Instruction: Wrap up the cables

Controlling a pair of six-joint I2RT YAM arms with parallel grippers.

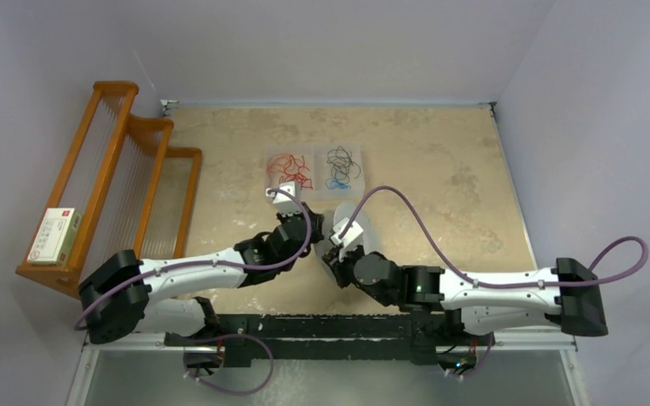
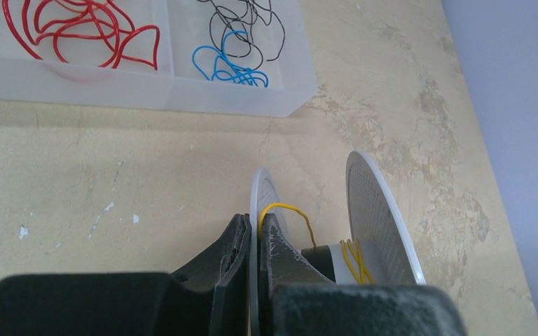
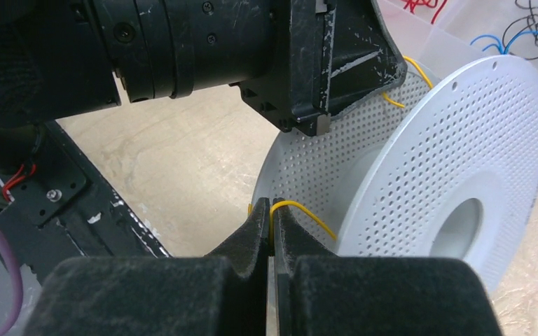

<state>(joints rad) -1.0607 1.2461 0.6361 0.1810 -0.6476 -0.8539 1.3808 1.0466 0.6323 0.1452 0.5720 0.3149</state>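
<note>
- spool (image 3: 462,161): matt white plastic, finely perforated
- cables (image 2: 356,260): glossy yellow sheath
- tray (image 2: 112,87): frosted, translucent plastic
- table (image 2: 112,175): smooth, mottled beige, stone-like
- left hand (image 2: 256,231), right hand (image 3: 272,218): matt black plastic, grainy
- rack (image 1: 115,88): varnished wood

At 6 o'clock the right gripper (image 3: 272,227) has its 2 fingers pressed together on a yellow cable (image 3: 301,208), which arcs toward 3 o'clock against the far flange of the white perforated spool (image 3: 462,140). The spool stands on edge at 3 o'clock, hub hole facing the camera. From 12 o'clock the left gripper (image 3: 322,105) clamps the far flange, more yellow strand just beside it. A translucent tray (image 3: 462,28) with black wires (image 3: 532,28) and blue wires (image 3: 504,42) lies at 1 o'clock on the table (image 3: 182,161).
</note>
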